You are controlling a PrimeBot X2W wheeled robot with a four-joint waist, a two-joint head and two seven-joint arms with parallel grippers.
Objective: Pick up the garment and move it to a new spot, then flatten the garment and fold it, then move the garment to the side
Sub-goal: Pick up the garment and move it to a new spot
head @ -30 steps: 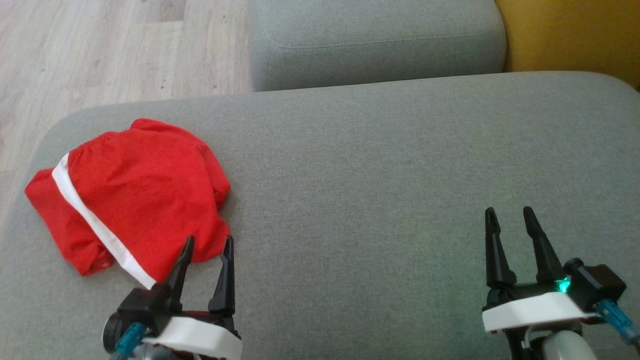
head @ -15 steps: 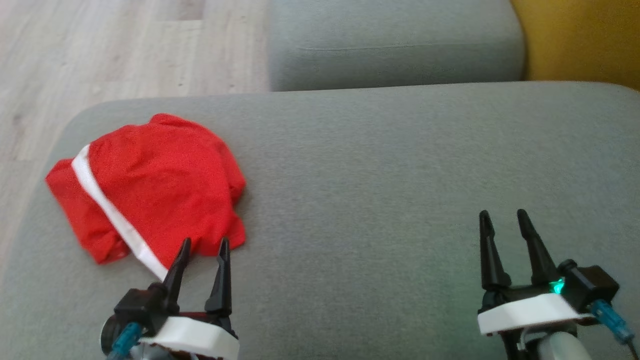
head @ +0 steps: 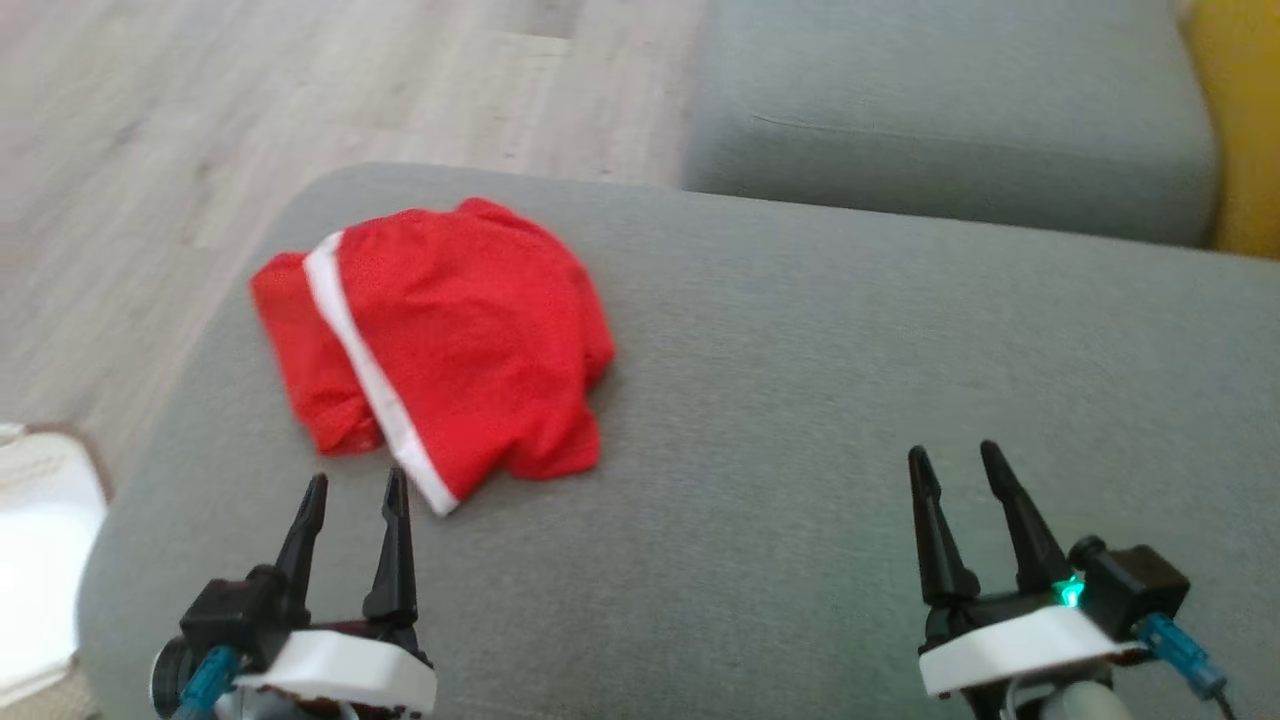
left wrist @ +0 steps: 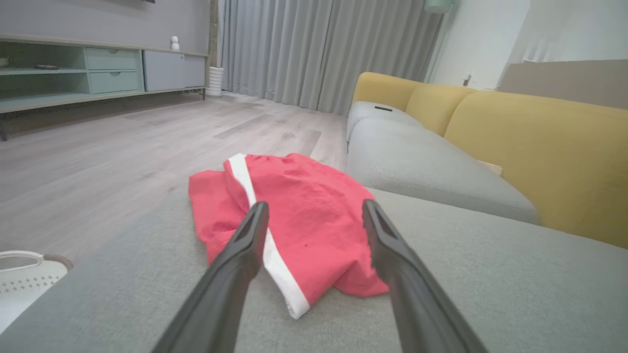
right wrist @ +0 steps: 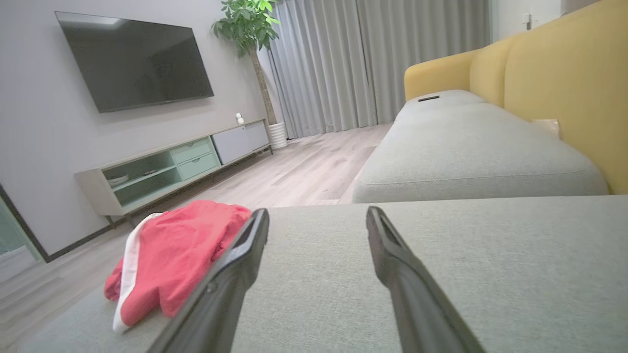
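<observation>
While both arms hang low over the near edge of the grey sofa seat (head: 800, 420), the red shorts (head: 450, 330) lie crumpled on the seat's left end, close to its rounded corner. A white stripe (head: 370, 380) runs down the shorts toward the robot. The left gripper (head: 357, 477) sits just beside the near end of that stripe, its jaws spread and holding nothing, with a sliver of bare cushion between fingertips and cloth. From the left wrist, the shorts (left wrist: 304, 206) fill the gap between the two dark fingers (left wrist: 245, 245) and extend beyond them. The right gripper (head: 953, 450) is well apart from the garment, over bare fabric on the seat's right side, jaws likewise spread and empty. From the right wrist, the shorts (right wrist: 171, 255) show low at the left, past the left finger.

A second grey seat cushion (head: 950, 120) lies beyond, against a yellow backrest (head: 1240, 130). Pale wooden floor (head: 150, 150) stretches to the left, and a white object (head: 40, 560) sits by the seat's near left corner. Across the room stand a wall-mounted television (right wrist: 135, 59), a low cabinet (right wrist: 171, 166) and a potted plant (right wrist: 248, 24).
</observation>
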